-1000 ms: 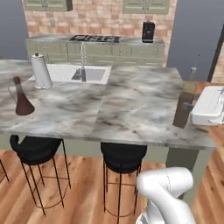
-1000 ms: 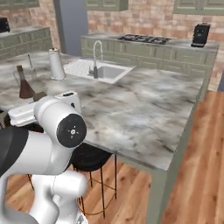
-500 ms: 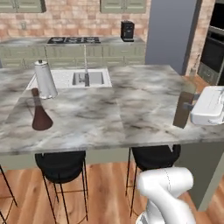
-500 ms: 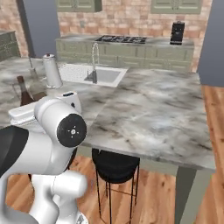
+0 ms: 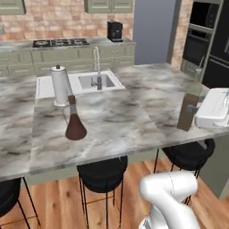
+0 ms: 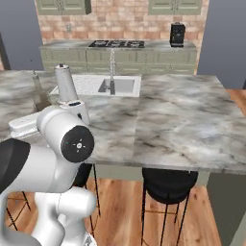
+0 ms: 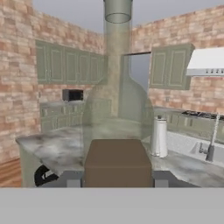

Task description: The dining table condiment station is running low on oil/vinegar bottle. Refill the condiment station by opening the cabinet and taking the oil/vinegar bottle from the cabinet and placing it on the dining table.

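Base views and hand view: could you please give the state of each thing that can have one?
oil/vinegar bottle: upright, gripped at its brown base.
gripper: shut on the bottle.
cone flask: upright on the dining table, corked.
paper towel roll: standing upright.
faucet: no water running.
wall cabinet doors: shut.

1. Brown cone-shaped flask with cork, upright on the marble top, just in front of the paper towel roll.
2. Paper towel roll upright beside the inset sink; faucet at the sink.
3. Black stools under the near edge.
4. Black coffee machine and stovetop on the back bench.
5. Wall ovens at far right.
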Motion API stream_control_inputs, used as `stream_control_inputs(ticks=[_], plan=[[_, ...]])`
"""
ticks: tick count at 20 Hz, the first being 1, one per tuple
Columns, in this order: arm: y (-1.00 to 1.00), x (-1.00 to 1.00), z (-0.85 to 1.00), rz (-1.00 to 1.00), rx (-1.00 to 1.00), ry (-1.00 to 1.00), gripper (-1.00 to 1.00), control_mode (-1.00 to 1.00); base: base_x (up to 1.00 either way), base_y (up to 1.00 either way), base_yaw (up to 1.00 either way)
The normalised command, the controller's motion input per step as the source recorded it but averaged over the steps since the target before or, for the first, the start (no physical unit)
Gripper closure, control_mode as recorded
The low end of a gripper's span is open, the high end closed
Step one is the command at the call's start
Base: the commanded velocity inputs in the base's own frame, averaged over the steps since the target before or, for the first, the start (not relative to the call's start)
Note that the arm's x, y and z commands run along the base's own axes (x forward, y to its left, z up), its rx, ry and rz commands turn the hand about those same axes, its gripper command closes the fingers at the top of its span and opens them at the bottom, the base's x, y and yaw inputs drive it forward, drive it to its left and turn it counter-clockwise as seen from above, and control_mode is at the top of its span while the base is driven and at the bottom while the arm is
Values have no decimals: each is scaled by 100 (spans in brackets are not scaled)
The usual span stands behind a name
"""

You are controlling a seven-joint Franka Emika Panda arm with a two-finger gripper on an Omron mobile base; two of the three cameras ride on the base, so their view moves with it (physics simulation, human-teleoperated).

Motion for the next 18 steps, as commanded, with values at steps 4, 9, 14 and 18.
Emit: stream_control_inputs(ticks=[4, 9, 14, 18], plan=[[0, 0, 0, 0, 0, 0, 100, 100, 66, 94, -20], [0, 0, 0, 0, 0, 0, 100, 100, 66, 76, -13], [0, 4, 0, 0, 0, 0, 100, -100, 37, 29, -6], [-1, 14, -5, 0, 0, 0, 100, -100, 0, 0, 0]])
